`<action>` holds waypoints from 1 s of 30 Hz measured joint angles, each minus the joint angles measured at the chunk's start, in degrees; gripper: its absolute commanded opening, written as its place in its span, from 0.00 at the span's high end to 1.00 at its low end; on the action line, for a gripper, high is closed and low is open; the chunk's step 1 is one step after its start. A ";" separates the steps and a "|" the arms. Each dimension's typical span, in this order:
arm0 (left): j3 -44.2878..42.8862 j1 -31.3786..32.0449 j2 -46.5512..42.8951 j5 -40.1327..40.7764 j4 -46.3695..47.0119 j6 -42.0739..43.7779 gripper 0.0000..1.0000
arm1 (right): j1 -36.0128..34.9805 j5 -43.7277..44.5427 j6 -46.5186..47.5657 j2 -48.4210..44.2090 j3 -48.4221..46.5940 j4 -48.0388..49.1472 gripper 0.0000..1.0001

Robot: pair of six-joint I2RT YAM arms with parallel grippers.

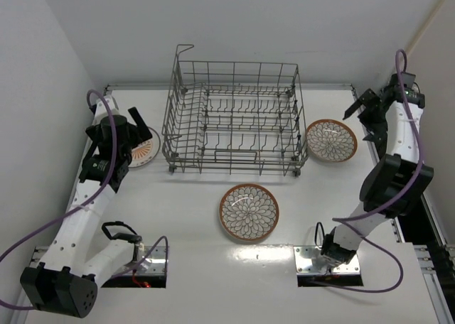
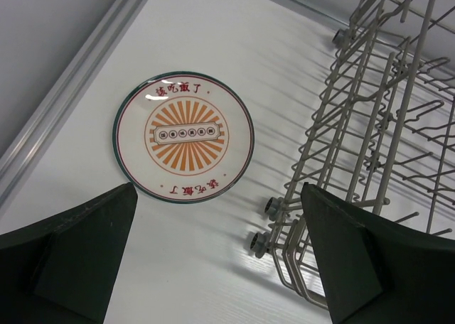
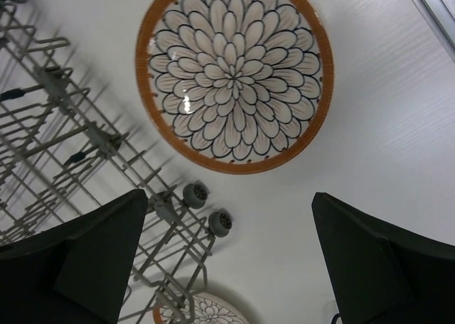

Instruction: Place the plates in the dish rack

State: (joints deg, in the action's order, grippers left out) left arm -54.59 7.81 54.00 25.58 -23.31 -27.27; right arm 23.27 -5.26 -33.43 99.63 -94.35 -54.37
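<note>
Plates all lie flat on the table [image 1: 192,267], outside the dish rack [image 1: 233,118] that stands against the far edge. The sunburst plate [image 1: 146,150] is by the left edge just beside the rack, one brown-rimmed petal plate [image 1: 331,140] is toward the right edge beside the rack's near right corner, and a second petal plate [image 1: 249,212] is mid-table between the rack and the near edge. Your left end effector [image 2: 217,189] hangs spread wide above the sunburst plate, and your right end effector [image 3: 229,195] hangs spread wide above the right-hand petal plate.

3 plates [image 1: 249,212] [image 1: 331,140] [image 1: 146,152], 1 dish rack [image 1: 231,153], 2 pincers [image 2: 219,189] [image 3: 229,195]
</note>
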 measured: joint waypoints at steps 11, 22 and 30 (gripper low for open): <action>2.95 -0.37 -0.92 -2.14 0.68 -1.18 0.00 | 11.61 -6.73 1.42 6.82 10.86 6.23 0.09; 3.19 -0.39 -0.35 -3.85 0.68 -3.30 0.00 | 14.16 -14.53 6.36 12.02 21.29 15.91 0.13; 3.30 -0.39 0.87 -4.59 0.66 -4.79 0.00 | 14.58 -19.43 6.43 16.70 20.65 21.16 0.39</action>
State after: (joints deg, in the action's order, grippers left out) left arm -51.29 7.42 54.87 20.99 -22.65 -32.05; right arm 37.85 -24.69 -27.00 116.33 -73.69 -33.21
